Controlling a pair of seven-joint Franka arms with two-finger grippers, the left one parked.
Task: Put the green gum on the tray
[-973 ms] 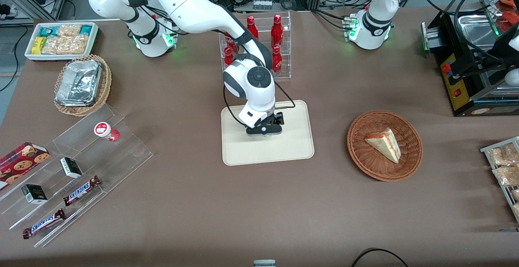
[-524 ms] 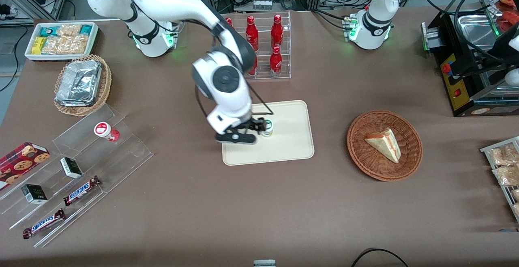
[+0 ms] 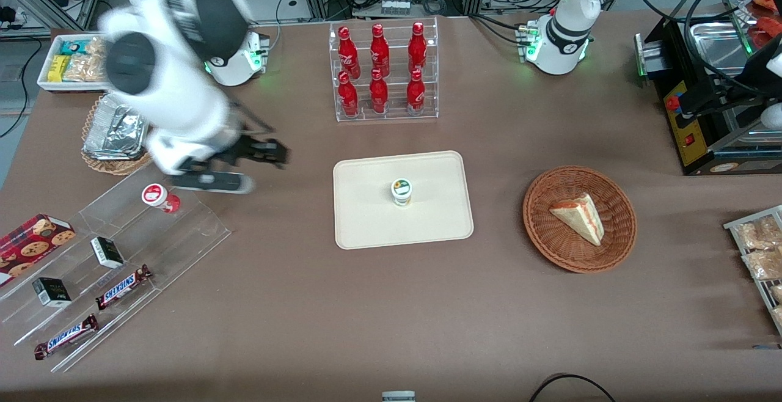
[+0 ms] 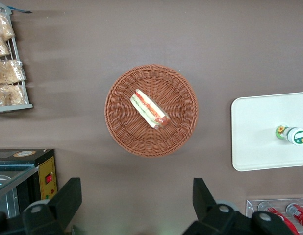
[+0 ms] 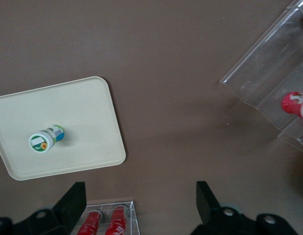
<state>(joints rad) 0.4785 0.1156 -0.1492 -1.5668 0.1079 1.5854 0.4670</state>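
The gum (image 3: 401, 192) stands upright on the tray (image 3: 366, 225). The gripper (image 3: 269, 153) hangs over the table, well apart from it, toward the working arm's end.

The right arm's pincer (image 3: 269, 153) hangs high, fingers apparently spread, holding nothing.

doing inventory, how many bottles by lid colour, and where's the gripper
Red soda bottles in the clear rack: 6
Green gum, upright on the tray: 1
Red-lidded bottle on the acrylic stand: 1
Total: 8
The gripper is open, above the table near the acrylic stand, toward the working arm's end.
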